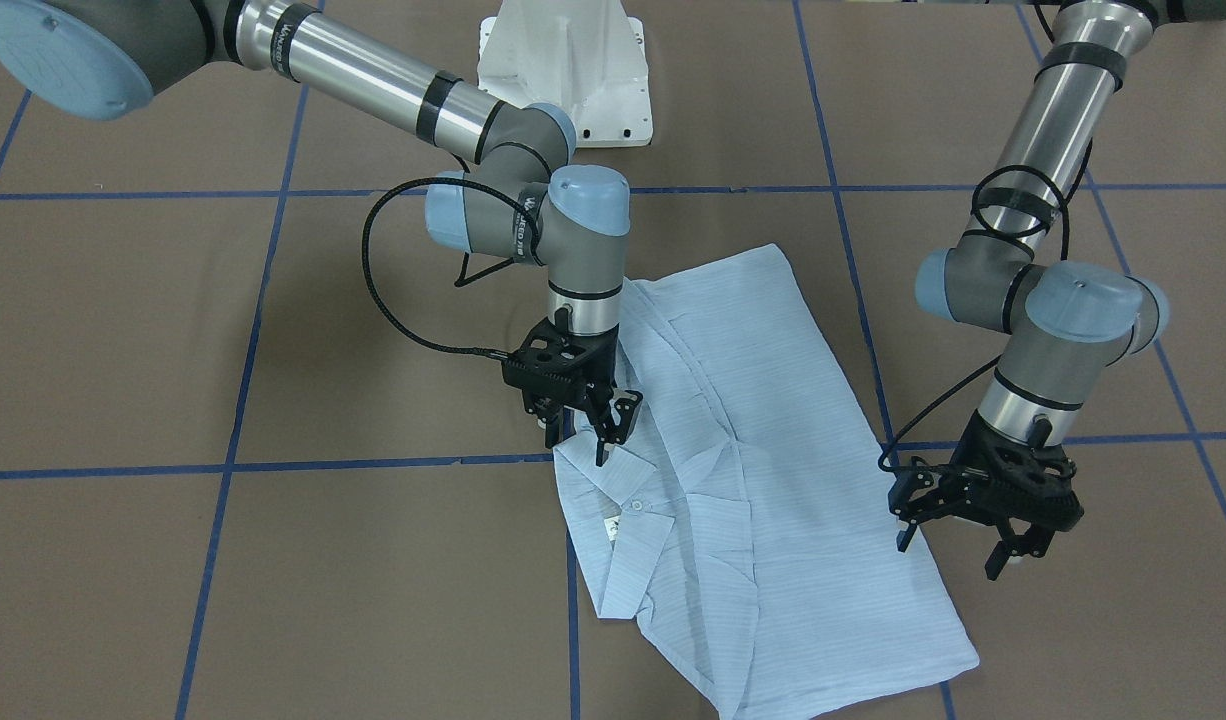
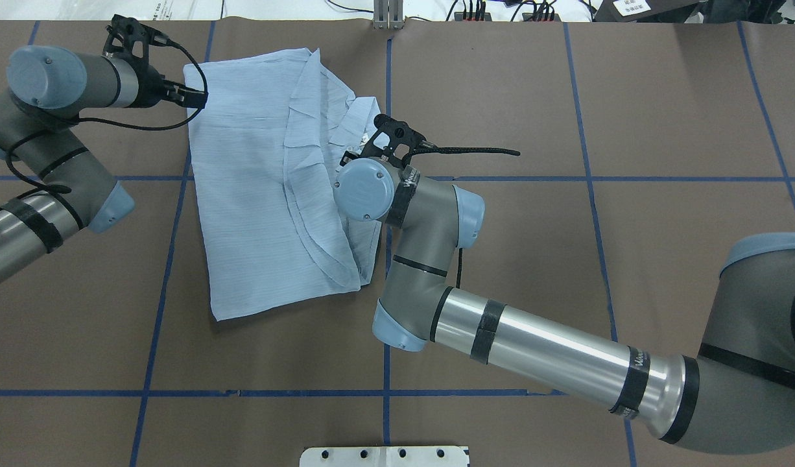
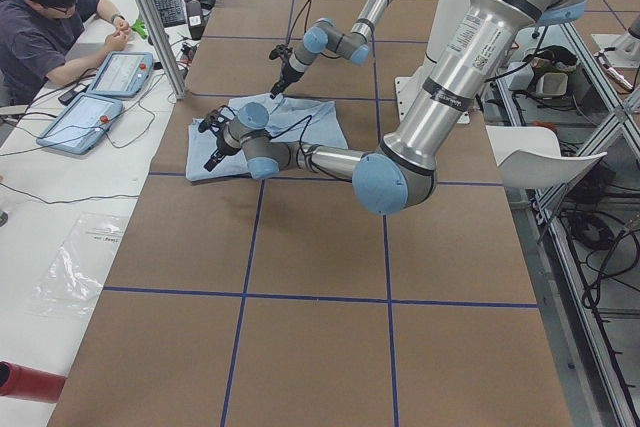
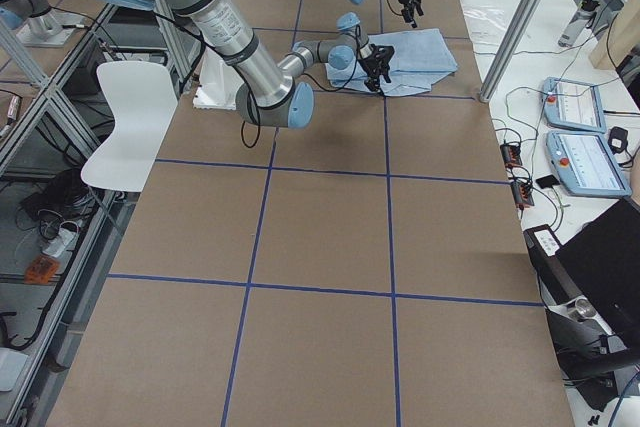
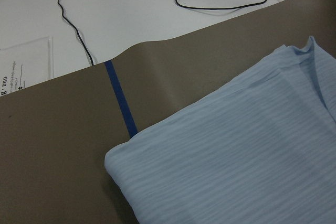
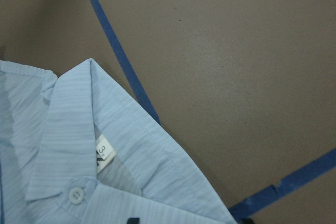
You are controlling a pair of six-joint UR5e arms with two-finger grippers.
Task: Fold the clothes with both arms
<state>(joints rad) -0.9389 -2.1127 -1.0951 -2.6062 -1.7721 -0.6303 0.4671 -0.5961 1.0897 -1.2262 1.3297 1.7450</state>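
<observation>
My black left gripper (image 1: 951, 552) gapes at centre right, at the pale-blue striped cotton shirt's (image 1: 773, 480) edge; my right gripper (image 1: 579, 442), mid-frame, seems parted too.

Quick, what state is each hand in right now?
Left hand: open, empty, at the shirt edge.
Right hand: open, over the collar, gripping nothing.

open brown table (image 2: 566, 292) on both flanks of the shirt (image 2: 255, 194), right arm (image 2: 423, 214) overhanging its collar edge
</observation>
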